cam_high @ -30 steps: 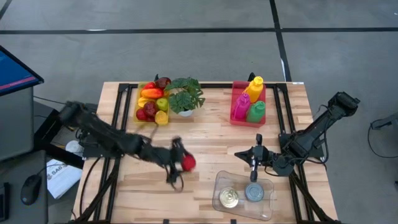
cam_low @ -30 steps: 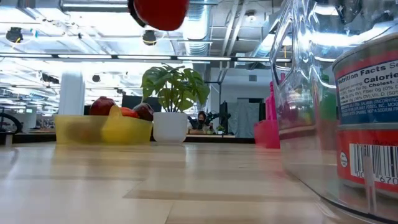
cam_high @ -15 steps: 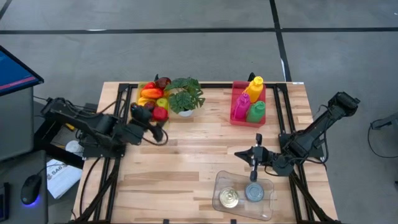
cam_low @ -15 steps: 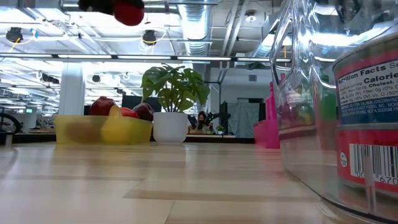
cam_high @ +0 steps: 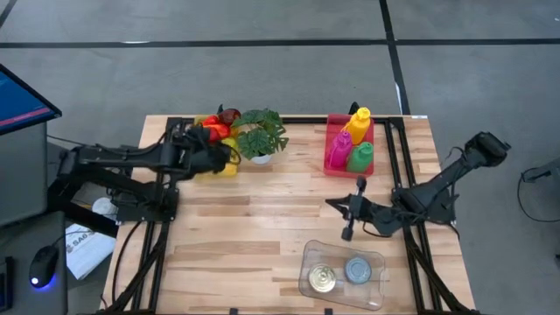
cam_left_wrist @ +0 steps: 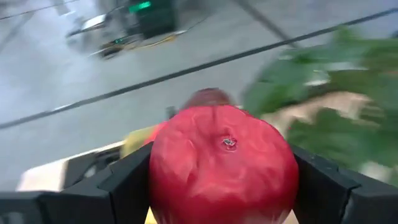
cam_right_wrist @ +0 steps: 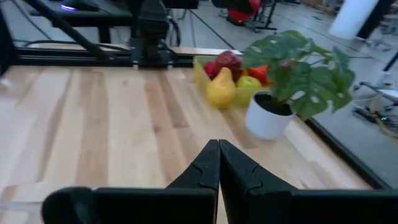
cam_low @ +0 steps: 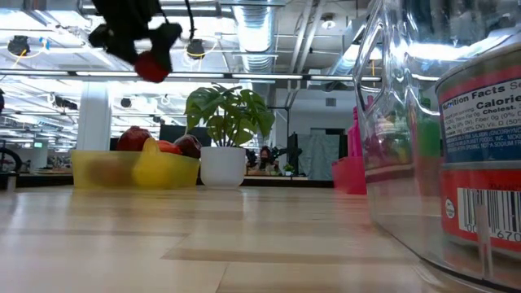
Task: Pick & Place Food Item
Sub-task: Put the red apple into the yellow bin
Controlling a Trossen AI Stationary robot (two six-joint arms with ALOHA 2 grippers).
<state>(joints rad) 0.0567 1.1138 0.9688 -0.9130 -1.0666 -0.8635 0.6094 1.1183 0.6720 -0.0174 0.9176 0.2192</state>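
A red apple [cam_left_wrist: 224,165] sits between the two dark fingers of my left gripper [cam_high: 214,146], shut on it. In the low view the apple [cam_low: 152,65] hangs in the air over the yellow fruit tray [cam_low: 134,171] at the table's far left. The tray [cam_high: 229,168] holds several other fruits. My right gripper [cam_high: 348,223] hovers shut, near the table's right, just on the far side of the clear container [cam_high: 308,254]; its fingers [cam_right_wrist: 219,163] meet tip to tip. My left gripper pinches the red apple between its two fingers [cam_left_wrist: 124,186], one on each opposite side. The apple's dimpled end [cam_left_wrist: 229,143] faces the wrist camera. In the low view it hangs below the gripper, lifted clear above the fruit tray.
A potted plant [cam_high: 261,136] stands right beside the fruit tray. A pink tray with coloured bottles [cam_high: 350,144] sits at the far right. The clear container holds two cans [cam_high: 359,269]. Bare wood lies across the table's middle [cam_high: 271,210].
My left gripper carried the red apple from the table's middle toward the far left, ending above the fruit tray; the apple stayed in its hold throughout. My right gripper drew back a little from the clear container toward the far edge.
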